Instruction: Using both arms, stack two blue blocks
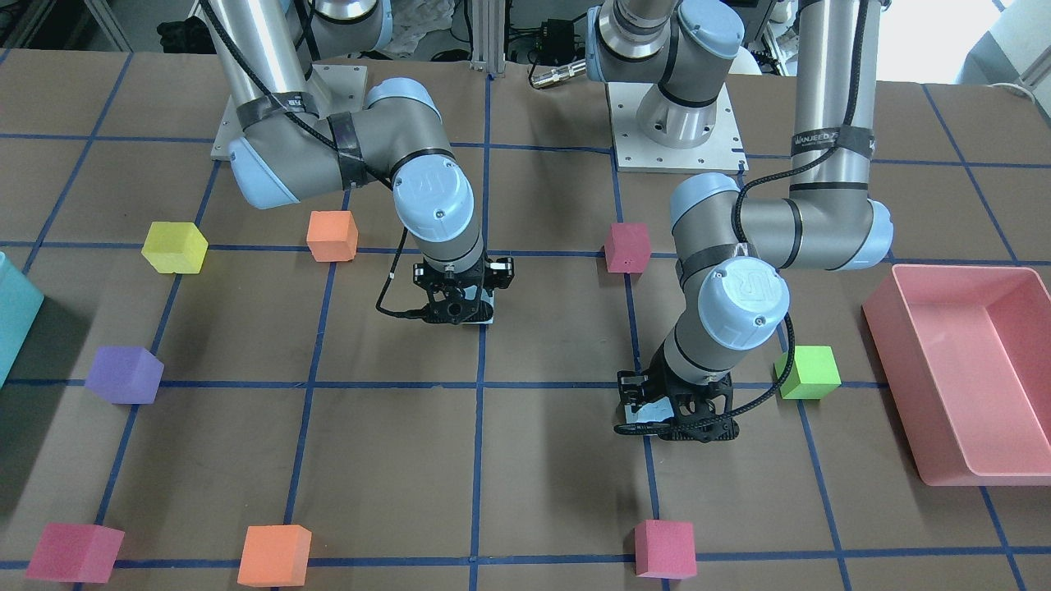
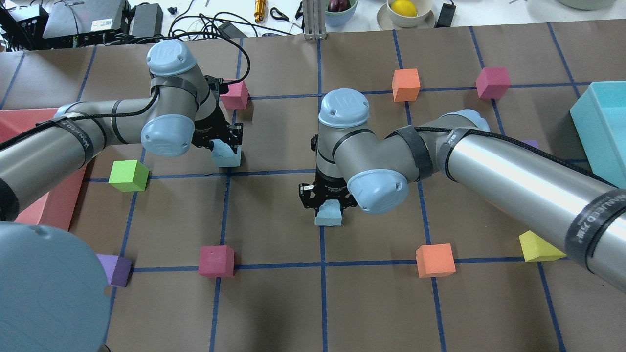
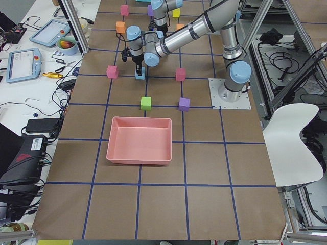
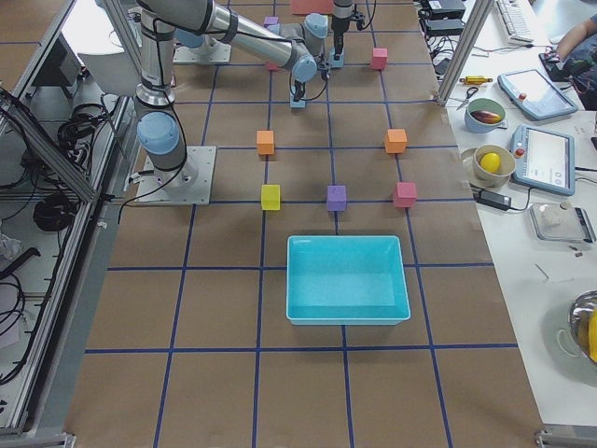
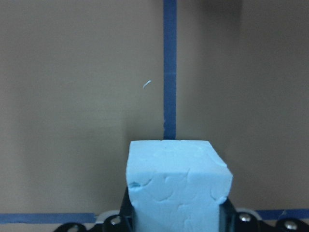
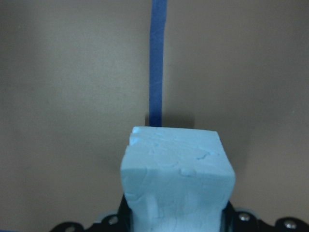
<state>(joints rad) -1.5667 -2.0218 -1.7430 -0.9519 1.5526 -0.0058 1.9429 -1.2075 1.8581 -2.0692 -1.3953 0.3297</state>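
Blue foam is sitting inside both grippers. The left gripper (image 2: 222,142) is squeezing the left blue block (image 2: 226,155) from two sides, right by a crossing of blue tape lines (image 2: 274,172). The right gripper (image 2: 326,201) is squeezing the right blue block (image 2: 328,214), which is lying over a long tape line near the middle of the brown surface (image 2: 274,303). I cannot tell if either block is touching the surface or hanging just above it.

The two blocks are sitting well apart, with a stretch of brown paper lying between them. A far red cube (image 2: 235,94) is sitting just beyond the left gripper, and a green cube (image 2: 128,176) is sitting near its outer side. A near red cube (image 2: 216,260) and an orange cube (image 2: 435,260) are lying closer to the robot, apart from both grippers. The pink bin (image 1: 985,386) is sitting at the left arm's end of the surface, and the teal bin (image 2: 601,127) at the right arm's end.
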